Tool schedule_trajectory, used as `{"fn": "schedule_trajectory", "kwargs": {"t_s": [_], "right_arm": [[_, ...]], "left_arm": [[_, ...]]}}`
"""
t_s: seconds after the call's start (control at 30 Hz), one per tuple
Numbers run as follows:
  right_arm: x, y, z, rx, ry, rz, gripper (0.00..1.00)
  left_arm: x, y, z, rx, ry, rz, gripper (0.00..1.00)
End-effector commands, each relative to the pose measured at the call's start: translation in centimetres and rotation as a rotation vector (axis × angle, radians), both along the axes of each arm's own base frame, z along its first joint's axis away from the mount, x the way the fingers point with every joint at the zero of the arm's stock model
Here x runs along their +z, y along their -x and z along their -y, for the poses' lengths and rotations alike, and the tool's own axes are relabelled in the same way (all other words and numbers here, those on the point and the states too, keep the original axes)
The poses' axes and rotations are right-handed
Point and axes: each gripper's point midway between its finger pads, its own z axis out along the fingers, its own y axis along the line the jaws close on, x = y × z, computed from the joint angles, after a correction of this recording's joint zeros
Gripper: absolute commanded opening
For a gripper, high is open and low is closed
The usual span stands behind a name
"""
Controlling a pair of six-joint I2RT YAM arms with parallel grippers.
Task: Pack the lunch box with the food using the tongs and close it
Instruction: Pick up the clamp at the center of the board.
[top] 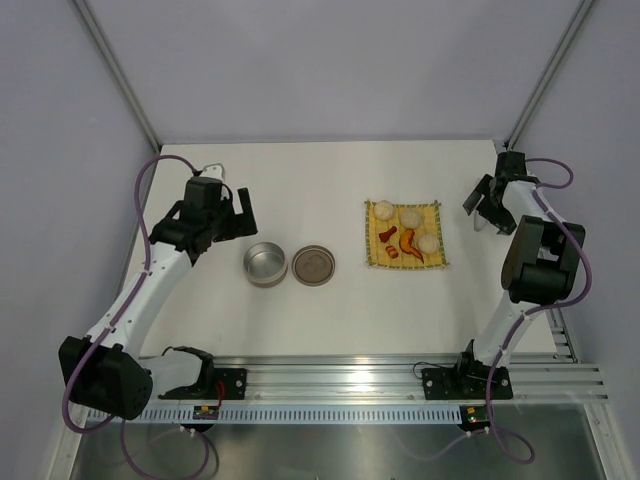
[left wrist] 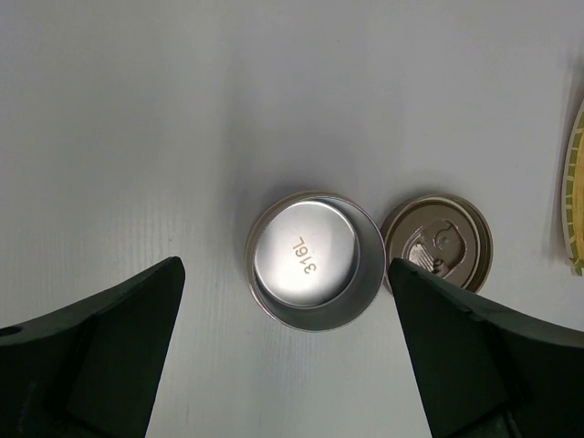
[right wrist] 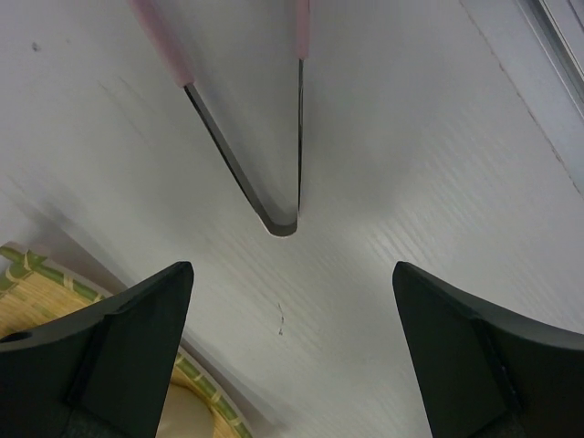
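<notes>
The lunch box [top: 265, 264], an open round silver tin, stands left of centre with its brownish lid [top: 313, 266] flat beside it on the right. The food lies on a yellow woven mat [top: 376, 250]: three cream balls [top: 410, 216], a red-brown chunk [top: 386, 234] and orange curved pieces [top: 411, 244]. My left gripper [top: 238, 216] hovers open just left of and behind the tin [left wrist: 315, 262], with the lid [left wrist: 438, 246] to its right. My right gripper [top: 486, 208] is open at the far right, over the table. The tongs [right wrist: 284, 227], a metal V with pinkish arm ends, lie just ahead of my right gripper [right wrist: 293, 269].
The mat's corner [right wrist: 46, 301] and a cream ball [right wrist: 182, 411] show at the lower left of the right wrist view. The mat's edge [left wrist: 577, 201] shows at the far right of the left wrist view. Grey walls and frame posts enclose the table; a rail [top: 400, 380] runs along the near edge.
</notes>
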Motion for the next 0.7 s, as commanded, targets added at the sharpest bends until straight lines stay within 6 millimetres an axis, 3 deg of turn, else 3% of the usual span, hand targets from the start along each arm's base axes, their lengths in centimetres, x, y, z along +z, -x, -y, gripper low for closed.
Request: {"fn": "schedule_trajectory", "kwargs": {"t_s": [0.0,0.33,0.67], "right_arm": [[0.5,-2.5,1.0,0.035,0.014,0.047,1.0],[-0.5,-5.5,3.2,0.06,0.043,0.045,0.99],[-2.0,-7.9,3.2,0.124,0.027,0.04,0.99]], "left_arm": [[2.1,-1.3,0.4,-0.005,0.01,0.063,0.99],[1.4,-1.4,0.4,0.0,-0.002,0.039,0.99],[1.0,-1.5,0.3,0.004,-0.008,0.025,0.99]]}}
